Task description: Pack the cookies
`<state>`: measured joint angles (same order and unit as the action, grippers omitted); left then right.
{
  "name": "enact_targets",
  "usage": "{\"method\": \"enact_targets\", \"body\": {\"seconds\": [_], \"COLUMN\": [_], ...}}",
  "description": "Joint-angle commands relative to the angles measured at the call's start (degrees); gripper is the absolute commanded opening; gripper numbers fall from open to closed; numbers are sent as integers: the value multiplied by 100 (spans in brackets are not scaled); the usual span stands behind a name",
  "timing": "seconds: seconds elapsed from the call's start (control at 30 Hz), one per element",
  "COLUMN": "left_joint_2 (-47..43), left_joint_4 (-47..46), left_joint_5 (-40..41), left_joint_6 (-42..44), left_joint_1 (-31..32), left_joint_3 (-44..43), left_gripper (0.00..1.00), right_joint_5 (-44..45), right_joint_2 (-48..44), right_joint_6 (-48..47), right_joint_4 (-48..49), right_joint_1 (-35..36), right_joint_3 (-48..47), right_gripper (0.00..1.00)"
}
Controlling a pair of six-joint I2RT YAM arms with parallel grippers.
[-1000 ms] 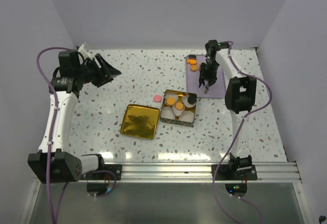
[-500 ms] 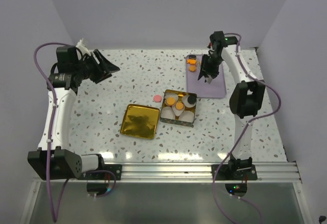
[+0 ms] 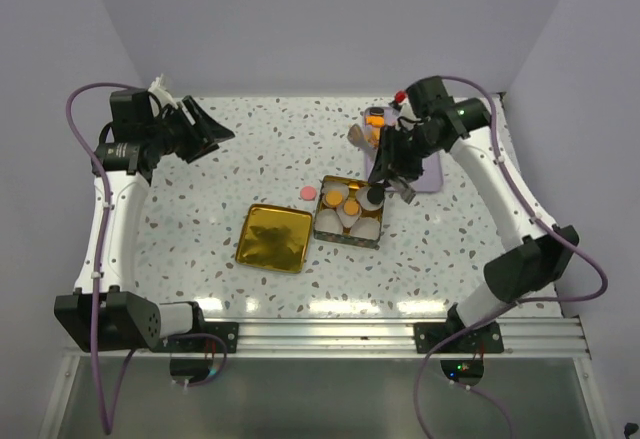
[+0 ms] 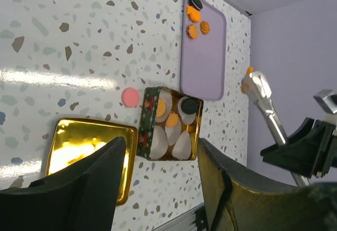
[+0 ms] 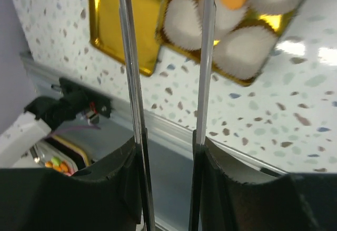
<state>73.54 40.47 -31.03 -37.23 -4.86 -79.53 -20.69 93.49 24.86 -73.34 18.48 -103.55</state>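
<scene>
Four cookies (one black, three orange) crowd one end of the purple tray; a pink cookie lies just beside the tin; the right gripper's tongs pinch an orange cookie.

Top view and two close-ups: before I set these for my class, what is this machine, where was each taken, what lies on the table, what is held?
Two robot arms are bolted to a speckled table. One picture looks down from above; the other two come from cameras on each wrist. On the table: a lilac flat tray with round orange cookies and a black cookie, a square tin of white paper cups, its gold lid, a pink cookie. The right gripper clamps metal tongs; the left gripper is open, empty.
</scene>
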Motion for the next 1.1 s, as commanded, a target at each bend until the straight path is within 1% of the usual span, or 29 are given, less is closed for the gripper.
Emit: {"method": "enact_targets", "body": {"seconds": [0.0,0.03,0.07,0.13,0.17,0.3,0.5,0.6,0.77,0.9,0.97,1.07], "left_joint_2": [-181,-217,-261,-401,-463,-770,-990,-1034,-1096,-1087,-1043,-964], "left_joint_4": [-13,-4,5,22,31,119,303,374,436,436,409,322], "left_joint_5": [26,26,35,18,18,26,27,44,88,106,106,88], "left_joint_6": [14,-3,-12,-30,-38,-47,5,41,58,85,85,58], "left_joint_1": [-41,-50,-50,-58,-50,-50,-59,-50,-41,-50,-50,-50], "left_joint_3": [-186,-125,-90,33,86,306,403,385,385,420,429,429], "left_gripper": [62,62,62,62,62,62,62,62,62,62,62,62], "right_joint_5": [-497,-524,-498,-489,-498,-506,-340,-304,-24,12,3,-58], "right_joint_2": [-585,-856,-1016,-1367,-1456,-1641,-1343,-1141,-930,-859,-850,-824], "right_joint_6": [456,563,642,897,967,1187,1372,1407,1311,1249,1240,1223], "right_joint_4": [266,381,582,881,970,1357,1788,2007,2017,2008,2025,2017], "right_joint_1": [708,971,1060,1236,1289,1509,1992,2107,2125,2125,2125,2125], "right_joint_3": [840,1071,1526,1976,2362,3024,3174,3271,3341,3402,3464,3526], "right_gripper": [22,22,22,22,21,20,19,18,18,18,19,24]}}
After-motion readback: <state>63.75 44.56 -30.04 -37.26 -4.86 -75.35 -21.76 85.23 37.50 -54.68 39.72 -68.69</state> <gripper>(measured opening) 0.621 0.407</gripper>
